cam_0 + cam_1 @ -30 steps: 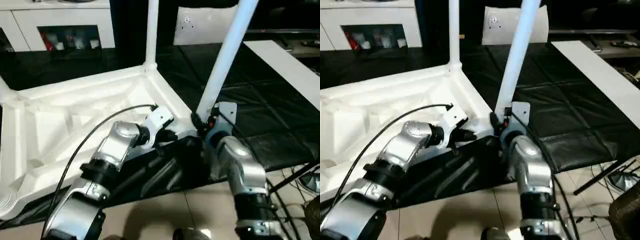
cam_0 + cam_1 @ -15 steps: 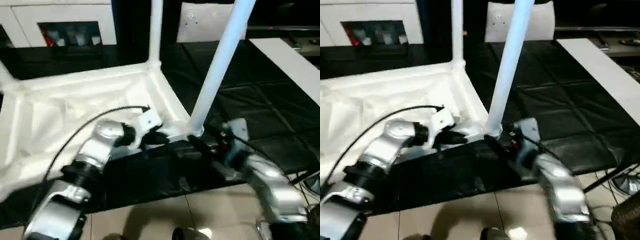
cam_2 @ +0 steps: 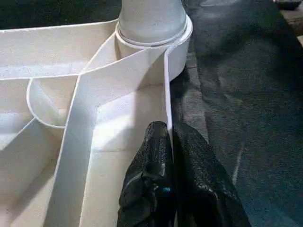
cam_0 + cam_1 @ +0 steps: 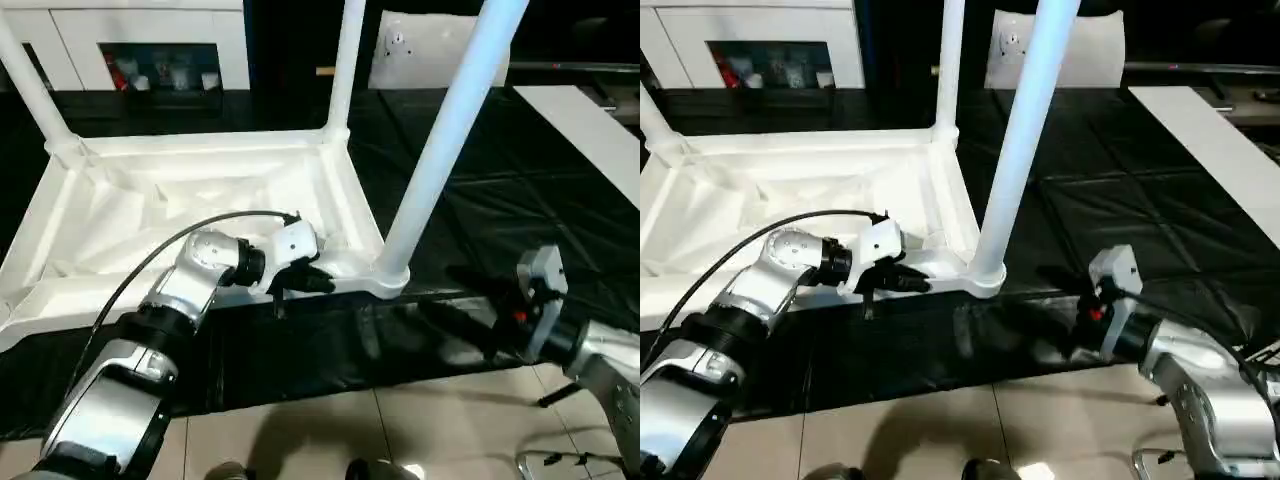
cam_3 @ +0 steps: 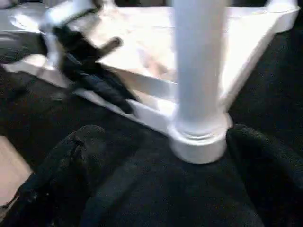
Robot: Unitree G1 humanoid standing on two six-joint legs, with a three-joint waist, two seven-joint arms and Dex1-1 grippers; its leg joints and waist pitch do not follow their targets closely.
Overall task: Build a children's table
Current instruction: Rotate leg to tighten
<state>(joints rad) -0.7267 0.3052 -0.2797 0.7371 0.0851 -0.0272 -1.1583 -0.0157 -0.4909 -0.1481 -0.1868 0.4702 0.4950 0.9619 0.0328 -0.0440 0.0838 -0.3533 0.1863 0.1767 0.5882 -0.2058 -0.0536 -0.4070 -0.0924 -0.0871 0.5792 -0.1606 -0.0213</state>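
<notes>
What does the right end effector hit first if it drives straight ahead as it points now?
Most likely the base of the near leg in its corner socket, centred between the open right end effector fingers; depth is unclear.

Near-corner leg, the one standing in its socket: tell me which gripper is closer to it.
Left. The left gripper is shut on the tabletop rim right beside the leg; the right gripper stands open, off over the black mat.

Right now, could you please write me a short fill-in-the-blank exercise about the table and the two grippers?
1. The table top lies ____ on the black mat.
2. The left gripper is shut on the table's ____.
3. The right gripper is ____, its fingers apart before the near leg.

Missing words: upside down; rim; open
</notes>
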